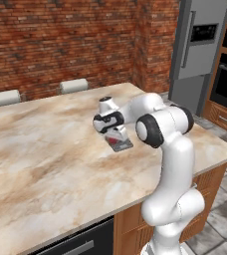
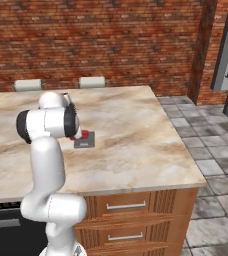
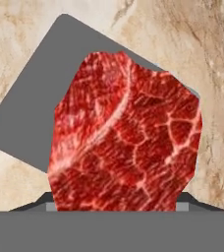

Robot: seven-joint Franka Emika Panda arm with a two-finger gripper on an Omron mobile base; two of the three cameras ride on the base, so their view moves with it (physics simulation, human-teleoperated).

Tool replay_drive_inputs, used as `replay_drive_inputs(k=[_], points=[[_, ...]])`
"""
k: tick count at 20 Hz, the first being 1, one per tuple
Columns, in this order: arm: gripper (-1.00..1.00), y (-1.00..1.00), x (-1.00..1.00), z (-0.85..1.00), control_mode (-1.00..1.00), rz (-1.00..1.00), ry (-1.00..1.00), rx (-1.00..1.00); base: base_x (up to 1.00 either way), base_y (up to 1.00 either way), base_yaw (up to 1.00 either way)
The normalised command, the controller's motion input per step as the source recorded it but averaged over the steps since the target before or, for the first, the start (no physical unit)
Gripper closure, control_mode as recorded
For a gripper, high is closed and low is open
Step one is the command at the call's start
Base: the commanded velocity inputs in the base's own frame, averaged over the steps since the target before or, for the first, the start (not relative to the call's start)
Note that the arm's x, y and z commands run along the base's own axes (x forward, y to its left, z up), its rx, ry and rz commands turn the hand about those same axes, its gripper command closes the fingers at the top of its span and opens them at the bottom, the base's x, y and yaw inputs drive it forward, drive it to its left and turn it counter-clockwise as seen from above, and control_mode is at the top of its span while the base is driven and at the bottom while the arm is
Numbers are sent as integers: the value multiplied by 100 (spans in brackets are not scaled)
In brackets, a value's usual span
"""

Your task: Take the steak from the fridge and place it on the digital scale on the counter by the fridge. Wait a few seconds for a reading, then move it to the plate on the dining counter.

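The steak (image 3: 126,140) is held between the fingers just above the digital scale (image 3: 35,106), which sits on the marble desk (image 1: 46,149) well apart from the closed fridge (image 1: 197,50) at the far right. That fits the weighing step: meat held just above the pad where a reading can form. In the hand view the red slab covers most of the dark grey square and overhangs its right edge — only the left part and upper corner of the pad show bare. The tool (image 1: 116,137) hangs directly over the pad, pointing down with the meat, the arm folded low across the desk to reach it. The finger tips show on either side of the steak at the bottom of the hand view and are too small in the base views, but the tool is clamped on the meat. Its placement straight above suggests a pick-up for the plate — a judgement only.
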Motion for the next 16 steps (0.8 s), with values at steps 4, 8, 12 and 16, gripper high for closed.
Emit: replay_drive_inputs(k=[4,8,12,16], points=[[100,-14,-69,94,-100,0,-18,1,0,0,0],[100,-9,-64,100,-100,0,-24,3,0,0,0],[100,-16,-72,100,-100,2,-21,6,0,0,0],[100,-31,-83,100,-100,8,-10,6,0,0,0]])
